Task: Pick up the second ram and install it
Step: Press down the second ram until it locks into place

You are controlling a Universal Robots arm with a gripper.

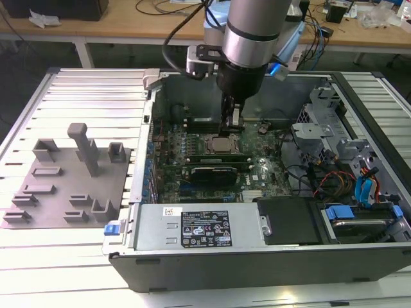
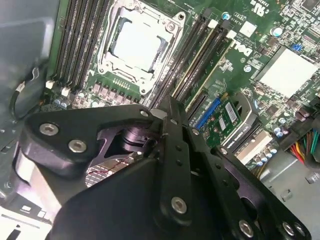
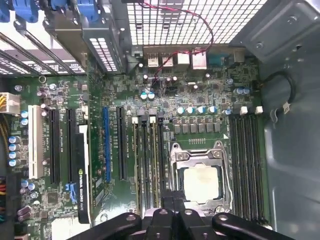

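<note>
My gripper (image 1: 233, 126) hangs inside the open computer case, just above the CPU socket (image 1: 221, 145) and the memory slots beside it. Its fingers are pressed together, and I see nothing between them in both wrist views (image 2: 166, 112) (image 3: 173, 202). In the bank of slots next to the socket, thin sticks stand seated on edge (image 3: 154, 160) (image 2: 207, 67). The fingertips point down at this bank. I cannot tell which of the seated sticks is the second ram.
The case walls (image 1: 154, 122) ring the motherboard. The power supply (image 1: 192, 228) lies along the front, with drive bays and cables (image 1: 347, 179) on the exterior view's right. A gray plate with posts (image 1: 70, 179) lies on the slatted table outside the case. Another slot bank (image 3: 247, 165) flanks the socket.
</note>
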